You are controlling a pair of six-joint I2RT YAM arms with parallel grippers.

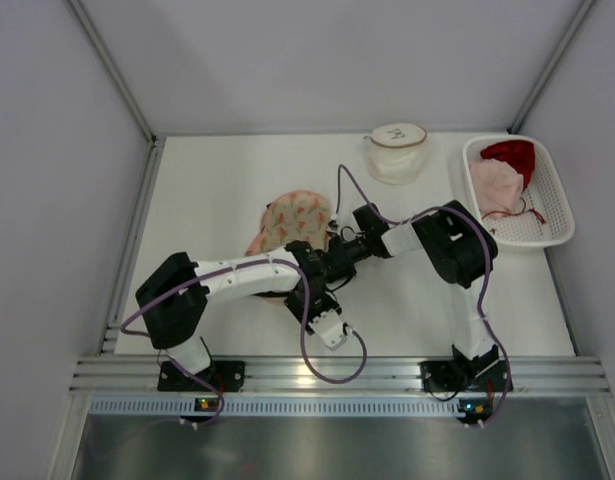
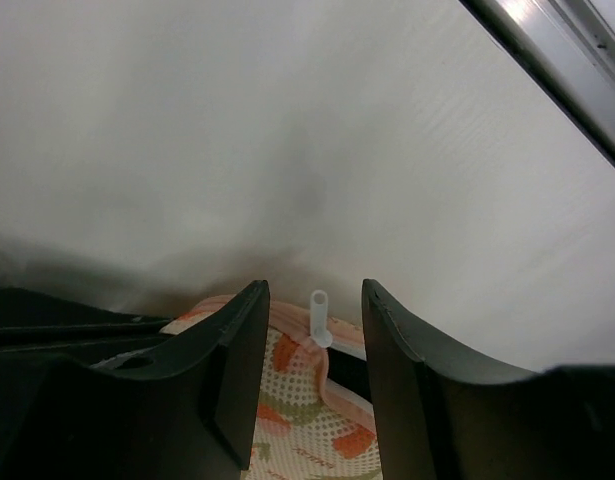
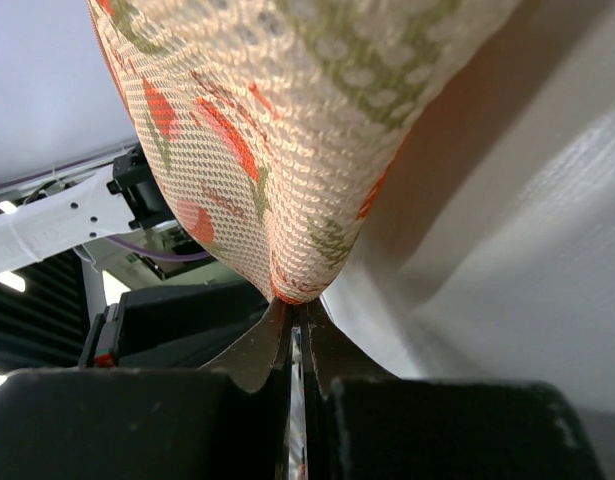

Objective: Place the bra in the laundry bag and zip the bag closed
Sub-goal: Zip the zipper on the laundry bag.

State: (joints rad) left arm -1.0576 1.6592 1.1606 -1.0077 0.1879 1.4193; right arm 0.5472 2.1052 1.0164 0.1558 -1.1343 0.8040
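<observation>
The right gripper (image 3: 295,312) is clenched on the floral mesh laundry bag (image 1: 292,222), mid-table. The left gripper (image 2: 315,300) stands released astride the white zipper pull (image 2: 319,320). Advise closing squarely on it against taut fabric; bra not discernible, possibly inside.

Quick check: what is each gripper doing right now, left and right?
Left gripper: open, straddling the small white plastic zipper pull without gripping it.
Right gripper: shut on the floral-patterned mesh laundry bag.
</observation>
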